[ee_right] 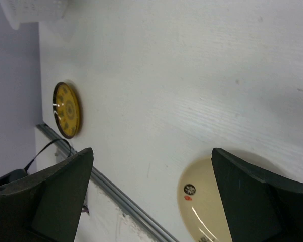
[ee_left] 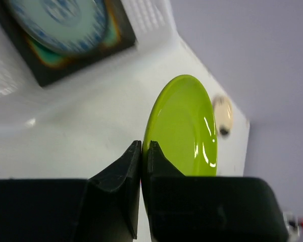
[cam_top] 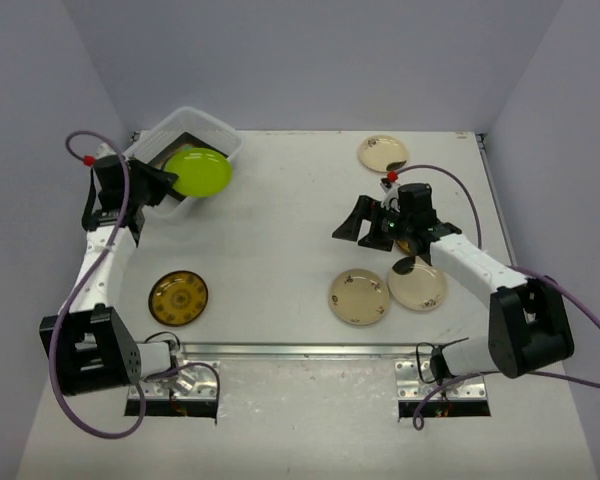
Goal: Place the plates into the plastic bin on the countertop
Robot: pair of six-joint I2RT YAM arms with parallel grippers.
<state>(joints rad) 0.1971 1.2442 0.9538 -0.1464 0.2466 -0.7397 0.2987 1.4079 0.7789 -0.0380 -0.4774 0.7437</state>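
My left tool [ee_left: 141, 151] pinches the lime plate [ee_left: 184, 131] by its thin edge above the bin [cam_top: 215, 124]; it may slip. My right tool [ee_right: 150, 166] gapes empty.

What I can't make out
From above, the green plate [cam_top: 198, 172] hides most of the inside of the bin [cam_top: 215, 122]; the right wrist view crops the cream plate [ee_right: 204, 206].

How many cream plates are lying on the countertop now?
3. Far cream plate by the back edge; near-left cream plate and near-right cream plate side by side by the right arm, which may hide another.
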